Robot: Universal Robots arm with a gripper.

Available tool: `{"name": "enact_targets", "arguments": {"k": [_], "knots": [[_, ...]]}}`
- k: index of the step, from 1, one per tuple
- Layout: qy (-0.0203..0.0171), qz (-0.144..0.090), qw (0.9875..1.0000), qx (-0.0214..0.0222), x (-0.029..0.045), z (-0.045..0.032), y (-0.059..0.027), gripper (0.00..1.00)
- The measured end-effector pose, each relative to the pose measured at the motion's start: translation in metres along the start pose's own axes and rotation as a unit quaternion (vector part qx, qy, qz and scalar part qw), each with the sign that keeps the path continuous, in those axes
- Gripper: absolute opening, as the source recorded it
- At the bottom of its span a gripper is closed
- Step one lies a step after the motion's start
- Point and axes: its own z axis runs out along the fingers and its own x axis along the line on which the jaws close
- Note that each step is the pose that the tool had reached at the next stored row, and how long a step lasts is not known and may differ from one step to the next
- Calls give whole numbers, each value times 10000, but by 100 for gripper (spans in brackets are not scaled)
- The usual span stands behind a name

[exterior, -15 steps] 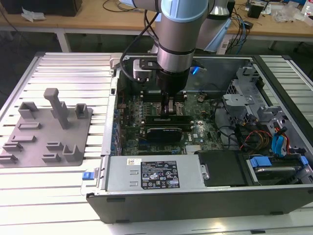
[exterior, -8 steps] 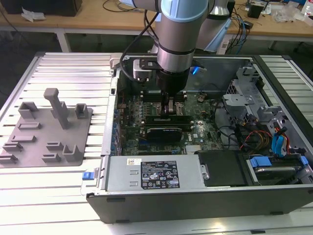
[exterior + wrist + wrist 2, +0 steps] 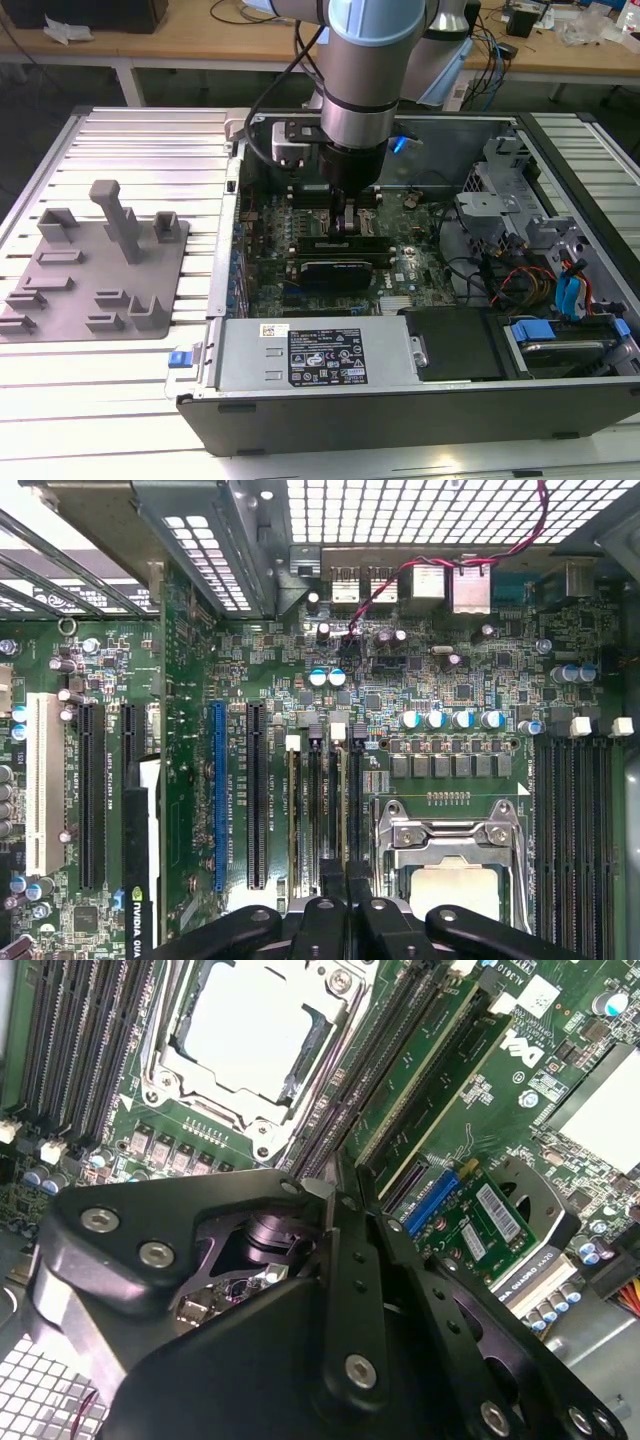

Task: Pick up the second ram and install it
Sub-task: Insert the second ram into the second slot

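My gripper (image 3: pixel 345 222) reaches down into the open computer case (image 3: pixel 420 410), over the memory slots beside the processor socket (image 3: pixel 250 1020). Its black fingers (image 3: pixel 350 1260) stand close together, shut on the second ram (image 3: pixel 440 1070). The ram is a long green stick standing on edge along a slot and running away from the fingertips. The stick's near half is hidden behind the fingers. In the first wrist view the gripper (image 3: pixel 345 908) sits over the narrow slots (image 3: pixel 335 810) next to the socket (image 3: pixel 450 880).
A wide black expansion card (image 3: pixel 340 262) lies just in front of the gripper. A grey holder tray (image 3: pixel 95 265) rests on the ribbed table at the exterior view's left. The power supply (image 3: pixel 320 355) and drive bays (image 3: pixel 560 300) fill the case's near and right sides.
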Motion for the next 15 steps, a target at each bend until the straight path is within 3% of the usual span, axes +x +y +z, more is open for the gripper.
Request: {"name": "enact_targets", "arguments": {"k": [15], "knots": [[0,0,10000,3,0,25,9,9]]}}
